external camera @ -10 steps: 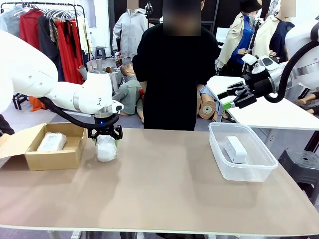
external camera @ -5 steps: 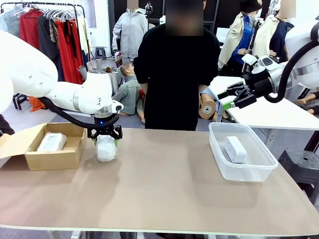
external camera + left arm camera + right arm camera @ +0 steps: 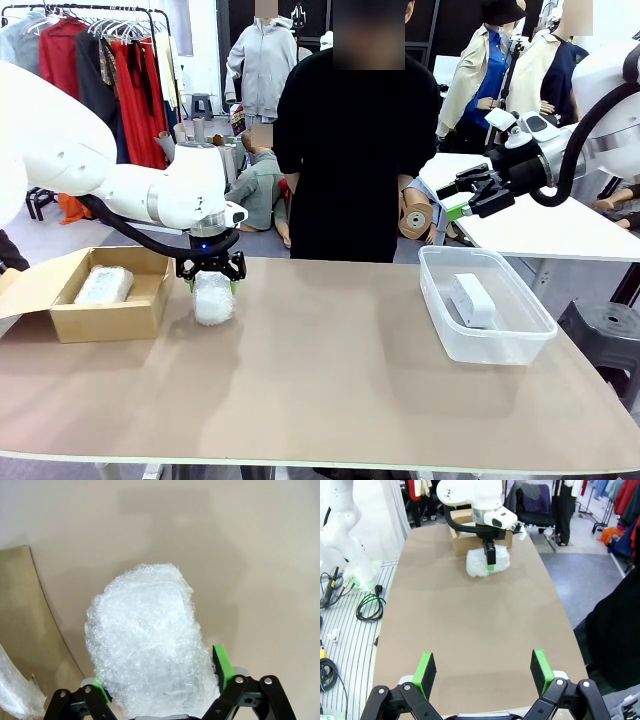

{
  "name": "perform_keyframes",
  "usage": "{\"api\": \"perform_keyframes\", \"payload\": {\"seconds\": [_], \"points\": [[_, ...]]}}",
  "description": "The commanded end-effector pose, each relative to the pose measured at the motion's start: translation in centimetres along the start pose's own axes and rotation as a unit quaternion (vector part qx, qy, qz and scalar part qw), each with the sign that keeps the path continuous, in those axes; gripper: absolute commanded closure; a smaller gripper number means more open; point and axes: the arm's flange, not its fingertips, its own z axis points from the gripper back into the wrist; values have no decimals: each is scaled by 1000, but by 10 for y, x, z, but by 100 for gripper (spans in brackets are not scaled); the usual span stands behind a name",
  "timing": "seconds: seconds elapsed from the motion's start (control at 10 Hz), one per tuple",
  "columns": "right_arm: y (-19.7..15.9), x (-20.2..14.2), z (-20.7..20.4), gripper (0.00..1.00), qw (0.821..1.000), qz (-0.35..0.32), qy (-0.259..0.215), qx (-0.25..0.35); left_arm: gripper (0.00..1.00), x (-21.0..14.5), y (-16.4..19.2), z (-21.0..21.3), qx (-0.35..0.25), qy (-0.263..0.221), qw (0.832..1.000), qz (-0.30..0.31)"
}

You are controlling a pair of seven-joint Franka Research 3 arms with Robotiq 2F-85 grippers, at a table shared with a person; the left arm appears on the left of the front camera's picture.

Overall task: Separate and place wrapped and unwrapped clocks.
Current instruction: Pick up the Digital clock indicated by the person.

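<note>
Left pincer (image 3: 211,279) slightly tighter around bubble-wrap bundle (image 3: 213,297)

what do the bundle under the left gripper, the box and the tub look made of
Bundle: white bubble wrap, translucent with a pebbled sheen of small air cells; its contents are hidden.
Box: brown corrugated cardboard by the look, matte, flap folded open.
Tub: clear plastic, probably rigid, glossy see-through walls showing the white clock.

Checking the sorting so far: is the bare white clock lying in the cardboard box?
No, the bare white clock lies in the clear plastic bin; the cardboard box holds a wrapped bundle.
</note>
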Motion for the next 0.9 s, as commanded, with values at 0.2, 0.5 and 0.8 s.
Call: {"api": "perform_keyframes", "payload": {"seconds": [0.2,0.5,0.8], "points": [[0,1,1,0,1000,1,0,0,67,-1,1,0,6,3,1000,-7],[0,1,1,0,1000,1,0,0,100,-1,1,1,6,5,1000,-13],[0,1,1,0,1000,1,0,0,100,-4,-1,3,12,6,1000,-20]]}}
